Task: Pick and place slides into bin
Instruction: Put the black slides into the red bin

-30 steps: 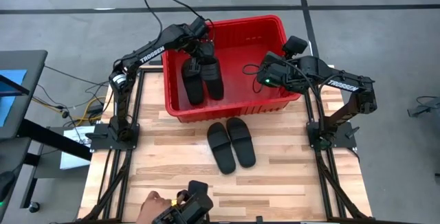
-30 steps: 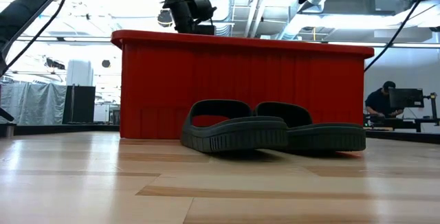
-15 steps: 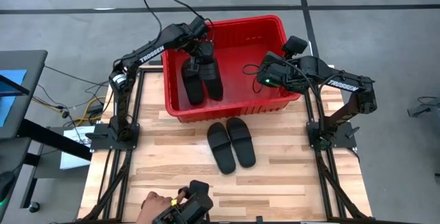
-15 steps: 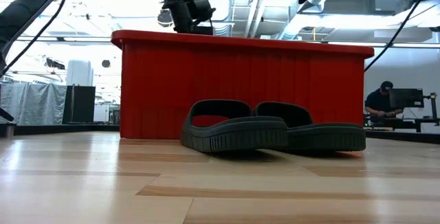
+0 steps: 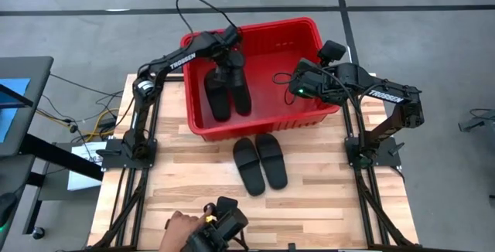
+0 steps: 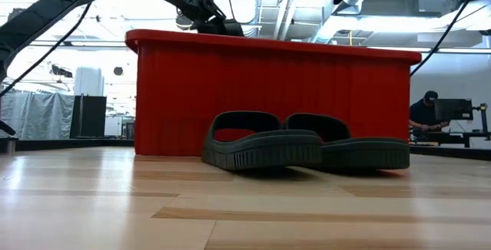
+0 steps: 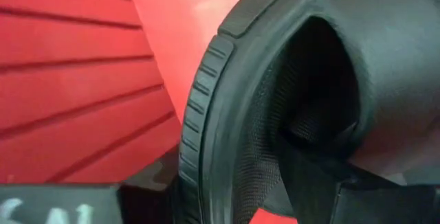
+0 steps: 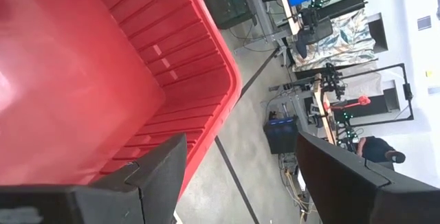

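The red bin (image 5: 309, 35) stands at the table's far middle. Two black slides (image 5: 226, 90) lie side by side on its floor, at its left side. Two more slides (image 5: 261, 163) lie on their soles on the table just in front of the bin; they also show in the low view (image 6: 265, 143). My left gripper (image 5: 230, 60) is low inside the bin at the far end of the slides there; its wrist view is filled by one slide's ribbed sole edge (image 7: 199, 114) and strap opening, between the spread fingers. My right gripper (image 5: 290, 82) hangs open over the bin's right part, empty. My left gripper stands with a finger (image 7: 385, 200) on either side of the far end of a slide (image 7: 275, 114) in the bin, coming from above. I cannot tell whether the fingers touch it. The slide lies on the bin's floor.
A person's hand (image 5: 176, 225) with a dark device (image 5: 220, 233) is at the table's near edge. Bare wood lies to the left and right of the two slides on the table. The bin's tall walls (image 6: 268, 97) surround the slides inside.
My left gripper has gone down into the bin, toward the far end of the two slides there; in the low view it has sunk behind the bin's rim. The slides have stayed in place.
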Available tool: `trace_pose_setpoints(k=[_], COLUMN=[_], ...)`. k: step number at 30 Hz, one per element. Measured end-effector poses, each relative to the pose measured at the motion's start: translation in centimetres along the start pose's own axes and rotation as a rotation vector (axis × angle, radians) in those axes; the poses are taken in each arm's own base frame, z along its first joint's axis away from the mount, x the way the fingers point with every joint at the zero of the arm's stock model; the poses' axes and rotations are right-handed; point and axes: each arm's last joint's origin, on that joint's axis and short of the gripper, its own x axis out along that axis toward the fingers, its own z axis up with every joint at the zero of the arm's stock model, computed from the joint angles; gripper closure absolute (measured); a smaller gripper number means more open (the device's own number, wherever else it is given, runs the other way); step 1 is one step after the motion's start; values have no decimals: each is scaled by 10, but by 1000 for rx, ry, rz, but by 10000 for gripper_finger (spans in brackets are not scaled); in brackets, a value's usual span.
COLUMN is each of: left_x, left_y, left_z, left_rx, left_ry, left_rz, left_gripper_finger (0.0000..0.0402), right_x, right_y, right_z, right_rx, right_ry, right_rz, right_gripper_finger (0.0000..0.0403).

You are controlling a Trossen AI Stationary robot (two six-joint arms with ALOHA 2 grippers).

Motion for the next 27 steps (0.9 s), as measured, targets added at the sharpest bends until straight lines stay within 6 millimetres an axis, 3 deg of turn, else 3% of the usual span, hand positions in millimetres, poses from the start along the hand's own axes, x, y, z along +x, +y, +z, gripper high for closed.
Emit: trace_pose_setpoints(k=[27], left_x=[-10], left_y=[3], left_z=[4], left_rx=[-12], left_ry=[-25], left_rz=[0], left_gripper_finger=[231], right_x=[0], right_y=[0], right_z=[0], right_rx=[1], right_ry=[0], right_rz=[0], right_gripper_finger=[137])
